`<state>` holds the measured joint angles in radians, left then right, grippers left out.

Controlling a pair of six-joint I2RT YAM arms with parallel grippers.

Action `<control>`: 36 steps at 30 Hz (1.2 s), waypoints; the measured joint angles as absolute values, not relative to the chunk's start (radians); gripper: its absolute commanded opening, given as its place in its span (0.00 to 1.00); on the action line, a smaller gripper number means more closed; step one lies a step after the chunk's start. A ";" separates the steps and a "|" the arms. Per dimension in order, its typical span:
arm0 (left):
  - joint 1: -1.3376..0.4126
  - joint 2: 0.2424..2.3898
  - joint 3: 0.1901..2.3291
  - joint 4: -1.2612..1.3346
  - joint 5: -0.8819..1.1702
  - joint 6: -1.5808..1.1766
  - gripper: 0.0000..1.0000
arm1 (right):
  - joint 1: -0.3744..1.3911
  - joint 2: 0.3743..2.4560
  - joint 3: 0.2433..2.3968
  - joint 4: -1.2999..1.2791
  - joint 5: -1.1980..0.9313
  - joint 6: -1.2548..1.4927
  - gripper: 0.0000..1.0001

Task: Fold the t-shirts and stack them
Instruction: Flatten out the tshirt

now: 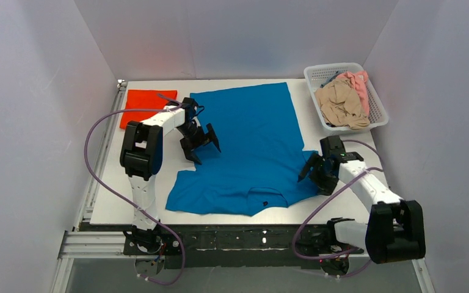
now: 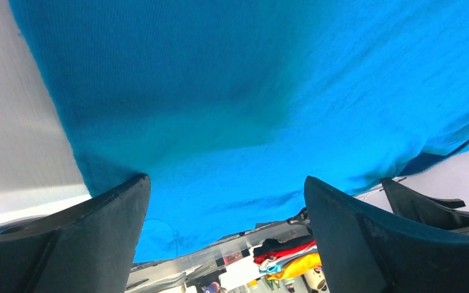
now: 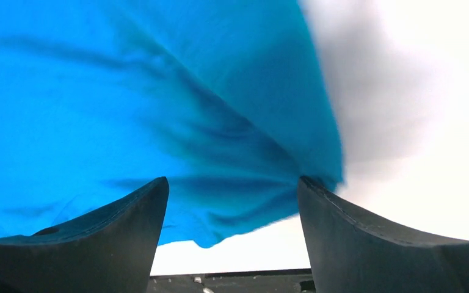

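Worktop (image 1: pixel 312 134): white, walled in on the left, far and right sides.

Blue t-shirt (image 1: pixel 250 140): one, spread flat across the middle. Its collar points to the near edge and its hem lies close to the far edge. The near edge of the cloth stops just short of the worktop's front lip.

Basket (image 1: pixel 378 108): one, white mesh, in the far right corner, apart from the blue shirt's right side. It holds one crumpled beige t-shirt (image 1: pixel 341 104) and one pink t-shirt (image 1: pixel 359 82) behind it. A darker scrap shows at its far left, and you cannot tell what it is.

Orange-red t-shirt (image 1: pixel 145 102): one, folded flat in the far left corner, just beside the blue shirt's left side.

Your left gripper (image 1: pixel 204 152) stands over the blue shirt's left side above the sleeve. Its jaws are spread wide with cloth under them and nothing pinched.

Your right gripper (image 1: pixel 314 178) is at the right sleeve. Its jaws are wide apart, the sleeve edge lies between them, and it is not clamped.

Bare worktop: a strip down the left by the left arm, and the near right corner.
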<state>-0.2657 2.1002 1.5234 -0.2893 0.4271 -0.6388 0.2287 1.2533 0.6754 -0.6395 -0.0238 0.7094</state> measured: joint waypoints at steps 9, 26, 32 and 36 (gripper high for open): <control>-0.266 2.096 1.507 -0.288 0.434 -0.628 0.98 | 0.084 1.003 0.638 -0.756 0.003 0.725 0.85; -0.281 1.841 1.097 -0.186 0.467 -0.718 0.98 | 0.299 1.525 0.941 -0.589 -0.106 0.607 0.85; -0.334 1.709 0.929 -0.153 0.453 -0.785 0.98 | 0.349 1.718 1.057 -0.642 -0.116 0.631 0.84; -0.408 1.638 0.851 -0.124 0.448 -0.850 0.98 | 0.360 1.859 1.230 -0.704 -0.136 0.629 0.84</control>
<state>-0.4076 1.6379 0.8513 -0.1238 0.4477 -0.8501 0.3595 1.8587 1.2304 -0.7044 -0.1360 0.6289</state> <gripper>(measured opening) 0.981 0.846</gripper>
